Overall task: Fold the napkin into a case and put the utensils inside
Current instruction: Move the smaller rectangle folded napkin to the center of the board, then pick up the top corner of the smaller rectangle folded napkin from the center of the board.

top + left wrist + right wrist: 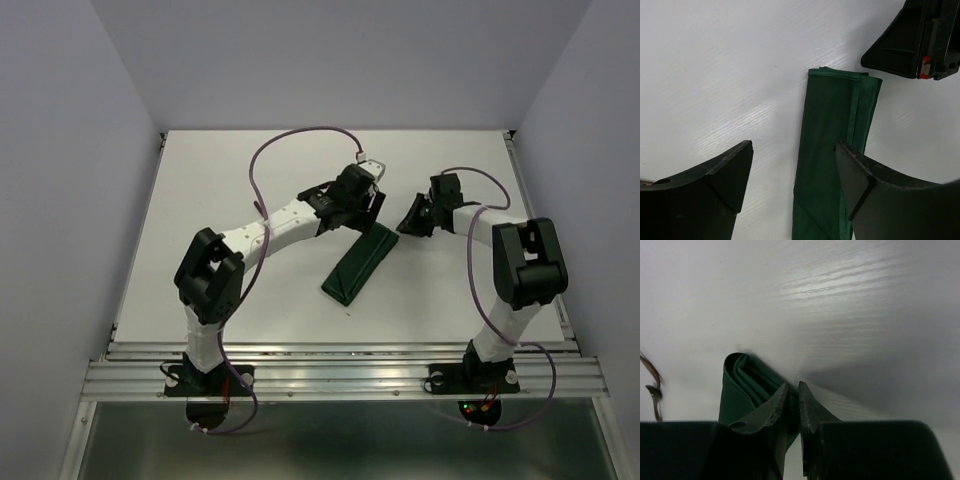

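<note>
From my remote station, both arms rise from their bases at the near edge of the table (200, 180) and lean inward toward its middle. Between them lies the napkin (358, 262), folded into a long, narrow strip. It rests flat on the white surface and runs diagonally from a near-left end to a far-right end. In the left wrist view a hemmed edge runs along the strip. The left gripper (794, 146) hangs over the far half of the strip, its fingers (725, 175) spread wide with the cloth showing in the gap between them. I cannot tell whether either one touches the fabric. Farther right, the right gripper (792, 387) sits low over the table just beside the strip's far end, where the folded layers curl into a rounded edge. Its two fingers are drawn almost together with only a thin slit left, and I see nothing held between them.
</note>
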Action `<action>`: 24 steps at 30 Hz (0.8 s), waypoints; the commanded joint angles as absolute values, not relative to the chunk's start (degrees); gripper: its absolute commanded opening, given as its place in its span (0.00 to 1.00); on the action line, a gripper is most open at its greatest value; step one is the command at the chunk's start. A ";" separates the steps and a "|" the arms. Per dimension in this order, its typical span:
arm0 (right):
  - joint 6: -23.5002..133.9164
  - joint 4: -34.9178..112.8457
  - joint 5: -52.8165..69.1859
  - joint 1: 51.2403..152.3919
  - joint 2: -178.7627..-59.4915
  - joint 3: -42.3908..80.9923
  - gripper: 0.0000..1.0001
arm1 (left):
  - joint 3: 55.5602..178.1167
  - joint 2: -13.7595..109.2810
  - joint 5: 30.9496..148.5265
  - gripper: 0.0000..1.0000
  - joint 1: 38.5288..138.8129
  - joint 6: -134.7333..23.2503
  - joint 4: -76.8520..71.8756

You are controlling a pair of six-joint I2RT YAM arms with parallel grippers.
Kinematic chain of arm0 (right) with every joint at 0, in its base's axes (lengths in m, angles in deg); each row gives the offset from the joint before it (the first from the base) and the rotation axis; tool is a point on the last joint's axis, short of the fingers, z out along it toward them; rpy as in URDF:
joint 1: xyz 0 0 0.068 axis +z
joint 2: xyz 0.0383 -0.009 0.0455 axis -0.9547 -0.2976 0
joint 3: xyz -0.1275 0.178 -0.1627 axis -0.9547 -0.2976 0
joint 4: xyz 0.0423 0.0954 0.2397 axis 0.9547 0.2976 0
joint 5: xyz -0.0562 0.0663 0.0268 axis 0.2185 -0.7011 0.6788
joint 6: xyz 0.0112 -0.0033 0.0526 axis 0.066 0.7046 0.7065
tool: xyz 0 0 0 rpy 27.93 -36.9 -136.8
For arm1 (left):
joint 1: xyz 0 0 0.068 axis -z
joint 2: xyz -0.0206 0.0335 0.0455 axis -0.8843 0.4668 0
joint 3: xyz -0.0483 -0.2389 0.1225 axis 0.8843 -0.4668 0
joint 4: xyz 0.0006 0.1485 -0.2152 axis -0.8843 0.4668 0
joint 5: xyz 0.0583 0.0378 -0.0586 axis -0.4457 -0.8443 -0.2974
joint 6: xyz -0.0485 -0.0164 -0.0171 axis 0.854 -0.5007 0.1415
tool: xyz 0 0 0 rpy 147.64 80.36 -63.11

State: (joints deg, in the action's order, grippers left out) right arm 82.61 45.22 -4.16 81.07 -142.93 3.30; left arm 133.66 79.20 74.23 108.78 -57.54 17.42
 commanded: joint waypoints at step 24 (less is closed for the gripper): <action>91.37 50.50 24.17 77.79 -117.24 -16.87 0.41 | 150.14 95.48 74.01 0.81 117.98 -61.17 20.27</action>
State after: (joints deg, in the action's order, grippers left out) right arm 89.82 51.34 23.07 77.88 -120.15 -15.56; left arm 146.12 95.22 74.80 116.89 -60.45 18.75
